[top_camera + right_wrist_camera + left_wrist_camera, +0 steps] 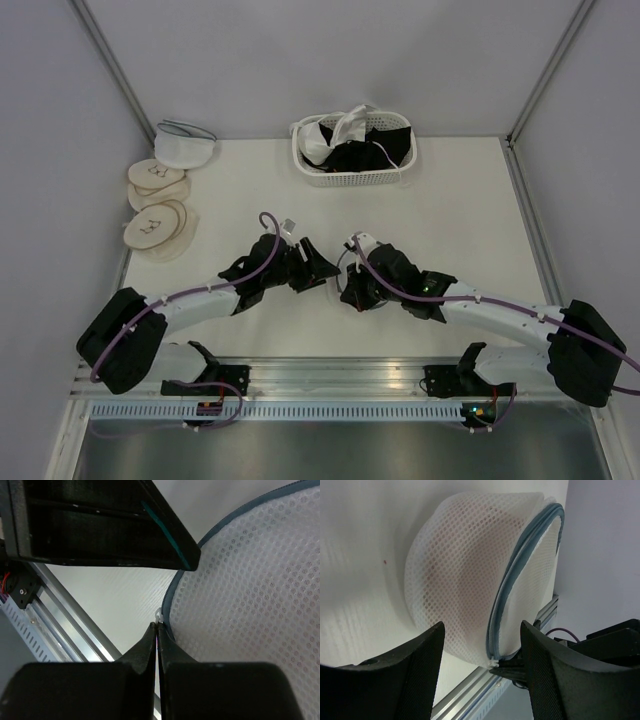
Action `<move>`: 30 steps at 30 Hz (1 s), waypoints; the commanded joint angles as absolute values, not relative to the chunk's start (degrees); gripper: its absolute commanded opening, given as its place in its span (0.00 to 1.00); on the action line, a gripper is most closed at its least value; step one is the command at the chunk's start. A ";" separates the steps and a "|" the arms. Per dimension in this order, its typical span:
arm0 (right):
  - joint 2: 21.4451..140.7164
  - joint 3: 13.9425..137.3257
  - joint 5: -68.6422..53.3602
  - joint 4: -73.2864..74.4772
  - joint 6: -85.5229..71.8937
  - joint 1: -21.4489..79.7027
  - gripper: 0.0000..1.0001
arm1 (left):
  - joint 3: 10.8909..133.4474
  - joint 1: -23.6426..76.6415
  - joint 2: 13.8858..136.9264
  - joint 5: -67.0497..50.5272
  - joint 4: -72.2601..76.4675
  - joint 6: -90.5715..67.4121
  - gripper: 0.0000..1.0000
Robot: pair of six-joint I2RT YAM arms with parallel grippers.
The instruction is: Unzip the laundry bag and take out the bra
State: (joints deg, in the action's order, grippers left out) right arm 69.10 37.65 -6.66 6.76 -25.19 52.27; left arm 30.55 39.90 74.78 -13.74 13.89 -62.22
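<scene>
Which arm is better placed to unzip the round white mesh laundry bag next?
Right. The right gripper is shut on the small white zipper pull at the blue-grey rim of the laundry bag; the left gripper is open and holds nothing.

White basket, tan discs, domed bag

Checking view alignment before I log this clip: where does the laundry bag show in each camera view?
Top external: laundry bag mid-table, mostly hidden under the right arm.
Left wrist: laundry bag fills the centre, beyond the open left gripper.
Right wrist: laundry bag fills the right half; the right gripper is shut on its zipper pull.
Shared landmark: the aluminium rail at the table's near edge.
</scene>
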 commanded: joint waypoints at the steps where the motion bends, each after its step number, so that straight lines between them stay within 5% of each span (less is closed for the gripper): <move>1: 68.91 38.59 -9.84 3.96 -24.17 52.30 0.00 | 30.41 40.95 77.08 -13.89 23.28 -66.18 0.67; 9: 66.01 37.62 -10.63 4.66 -24.08 52.38 0.01 | 31.02 42.98 80.24 -14.32 27.60 -63.55 0.60; 10: 65.92 37.79 -10.37 5.01 -24.26 52.30 0.01 | 30.94 43.07 81.03 -14.94 27.77 -63.54 0.55; 14: 65.31 37.97 -9.67 6.59 -24.61 52.38 0.00 | 29.79 43.07 80.51 -14.33 29.27 -63.37 0.07; 15: 65.13 37.79 -9.75 6.85 -24.87 52.30 0.00 | 29.97 42.98 80.07 -13.11 27.88 -63.02 0.03; 23: 60.92 34.63 -9.67 12.91 -26.19 52.47 0.00 | 31.99 40.18 76.99 -10.37 21.63 -58.98 0.02; 30: 60.73 34.72 1.47 23.81 -27.86 52.65 0.00 | 34.27 33.58 78.92 -21.41 20.83 -54.50 0.02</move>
